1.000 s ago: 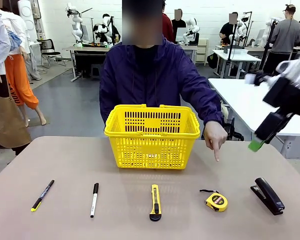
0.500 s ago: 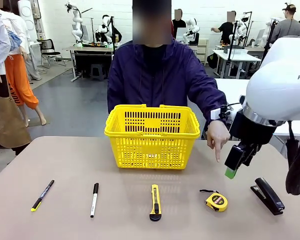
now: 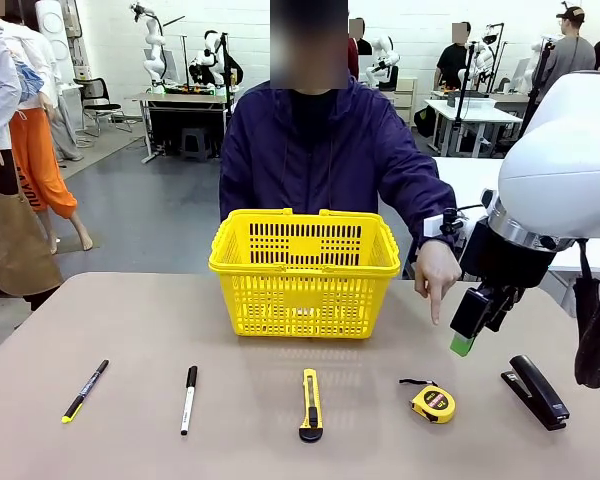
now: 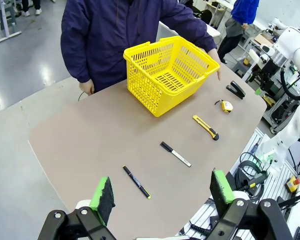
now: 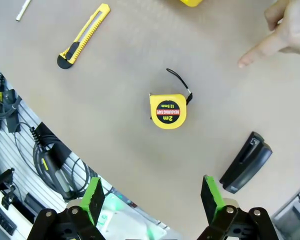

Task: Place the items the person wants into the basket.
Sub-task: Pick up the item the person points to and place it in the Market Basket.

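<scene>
basket (image 3: 304, 272): standing in front of the person (image 3: 325, 150)
right gripper (image 5: 152, 196): hanging right of the basket, jaws wide apart, gripping nothing
left gripper (image 4: 161, 189): hovering well back from the basket, gaping, empty
hand (image 3: 435, 275): pointing down just right of the basket
tape (image 3: 433, 403): lying front-right of the basket
stapler (image 3: 535, 391): lying farther right
pen (image 3: 85, 390): lying far front-left

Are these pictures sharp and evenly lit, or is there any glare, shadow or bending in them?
Front view: sharp, with even overhead light; the basket casts just a faint shadow on the table. Left wrist view: the wide-angle lens bends the table's edge into a curve, and the floor shows bright glare patches. Right wrist view: sharp enough that the print on the tape measure reads clearly.
</scene>
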Motion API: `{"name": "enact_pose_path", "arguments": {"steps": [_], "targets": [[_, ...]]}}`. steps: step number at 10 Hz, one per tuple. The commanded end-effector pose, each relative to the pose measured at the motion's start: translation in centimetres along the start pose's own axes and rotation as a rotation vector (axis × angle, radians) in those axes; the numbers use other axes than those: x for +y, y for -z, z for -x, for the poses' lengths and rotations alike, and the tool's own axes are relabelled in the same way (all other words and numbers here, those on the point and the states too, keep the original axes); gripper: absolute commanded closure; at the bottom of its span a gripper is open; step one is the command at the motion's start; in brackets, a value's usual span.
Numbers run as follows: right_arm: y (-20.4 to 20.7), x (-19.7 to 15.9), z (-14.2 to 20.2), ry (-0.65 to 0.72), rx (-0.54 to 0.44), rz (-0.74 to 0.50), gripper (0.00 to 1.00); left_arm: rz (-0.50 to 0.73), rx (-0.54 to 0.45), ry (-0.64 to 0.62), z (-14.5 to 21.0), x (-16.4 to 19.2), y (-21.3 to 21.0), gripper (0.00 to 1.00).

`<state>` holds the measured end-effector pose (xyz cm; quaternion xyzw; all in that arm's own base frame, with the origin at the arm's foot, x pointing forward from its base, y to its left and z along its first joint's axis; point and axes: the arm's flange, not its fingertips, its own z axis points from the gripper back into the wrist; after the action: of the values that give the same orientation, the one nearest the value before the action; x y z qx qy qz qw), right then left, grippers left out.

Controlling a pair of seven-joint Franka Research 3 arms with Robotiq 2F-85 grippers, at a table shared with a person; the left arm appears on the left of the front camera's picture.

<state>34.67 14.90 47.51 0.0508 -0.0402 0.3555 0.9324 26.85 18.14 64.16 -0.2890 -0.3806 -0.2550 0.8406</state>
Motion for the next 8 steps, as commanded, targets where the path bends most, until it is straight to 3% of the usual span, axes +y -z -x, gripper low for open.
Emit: {"name": "enact_pose_path", "arguments": {"steps": [1, 8], "targets": [[0.0, 0.0, 0.0, 0.0, 0.0, 0.002, 0.0, 0.009, -0.016, 0.019, 0.0, 0.1, -0.1, 0.0], [11.6, 2.5, -3.2, 0.033, 0.096, 0.142, 0.0, 0.009, -0.016, 0.019, 0.0, 0.1, -0.1, 0.0]]}}
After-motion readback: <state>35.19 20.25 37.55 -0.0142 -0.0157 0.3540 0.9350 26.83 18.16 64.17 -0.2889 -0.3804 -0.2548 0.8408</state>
